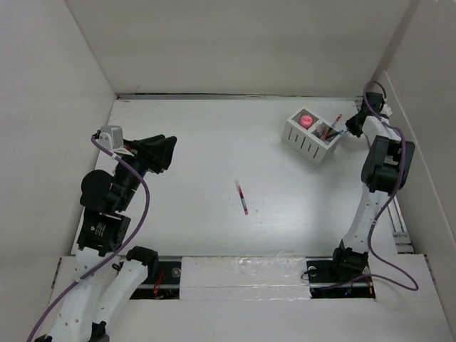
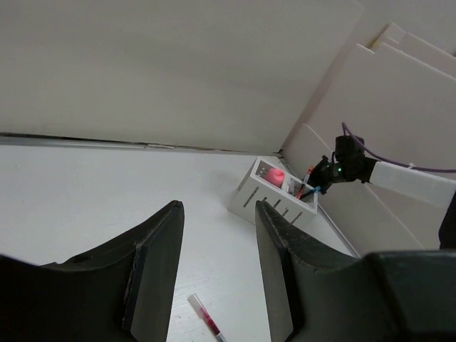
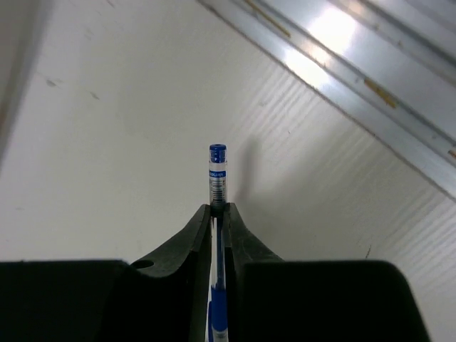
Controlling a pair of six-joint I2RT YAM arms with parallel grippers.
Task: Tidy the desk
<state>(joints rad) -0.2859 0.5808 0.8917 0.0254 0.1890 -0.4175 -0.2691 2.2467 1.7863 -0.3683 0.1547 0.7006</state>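
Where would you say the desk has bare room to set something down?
Bare: between the left gripper and the red pen, and the back strip left of the organizer. Crowded: beside the organizer, where the right gripper holds a blue pen.

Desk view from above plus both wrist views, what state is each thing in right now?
left claw: open, empty.
right claw: shut on the blue pen.
blue pen: clamped between the jaws, its end sticking out.
red pen: lying flat on the desk, apart from both claws.
organizer box: upright, holding a pink item and pens.
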